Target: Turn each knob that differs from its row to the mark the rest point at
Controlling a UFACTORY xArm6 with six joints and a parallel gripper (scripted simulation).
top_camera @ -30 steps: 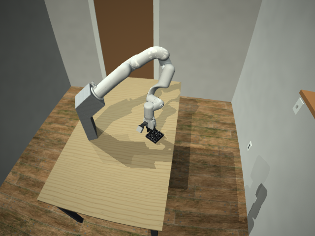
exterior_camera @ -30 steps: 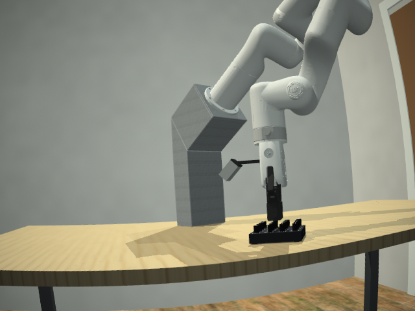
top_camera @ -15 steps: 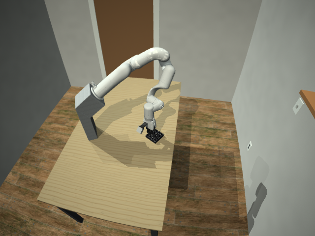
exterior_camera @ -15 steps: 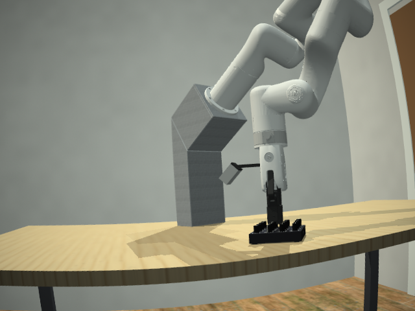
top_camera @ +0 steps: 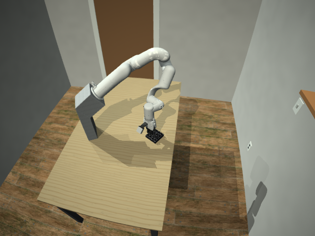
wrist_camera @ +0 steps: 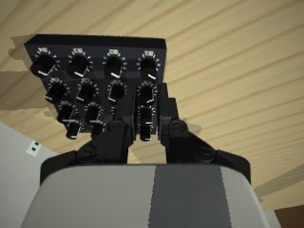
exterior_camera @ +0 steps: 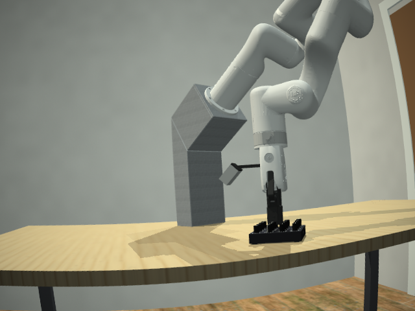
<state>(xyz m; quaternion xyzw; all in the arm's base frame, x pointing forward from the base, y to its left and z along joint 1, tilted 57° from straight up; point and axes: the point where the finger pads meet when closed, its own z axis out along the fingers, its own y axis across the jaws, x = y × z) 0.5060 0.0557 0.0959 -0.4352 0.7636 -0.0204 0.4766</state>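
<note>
The black knob box [top_camera: 154, 137] stands on its feet on the wooden table, near the right edge; it also shows in the side view [exterior_camera: 277, 232] and the wrist view [wrist_camera: 97, 78]. Its knobs have white lines pointing in differing directions. My gripper [wrist_camera: 146, 95] points straight down onto the box, also seen in the top and exterior views [top_camera: 152, 132] [exterior_camera: 274, 219]. Its fingers stand a little apart on either side of a knob [wrist_camera: 146, 93] in the right-hand column of the wrist view. The fingers reach knob height but do not press it. Which knob it is I cannot tell for sure.
The grey arm pedestal [exterior_camera: 198, 157] stands on the table behind and left of the box. The wrist camera block [exterior_camera: 230, 173] sticks out left of the gripper. The table's right edge [top_camera: 173, 142] lies close to the box.
</note>
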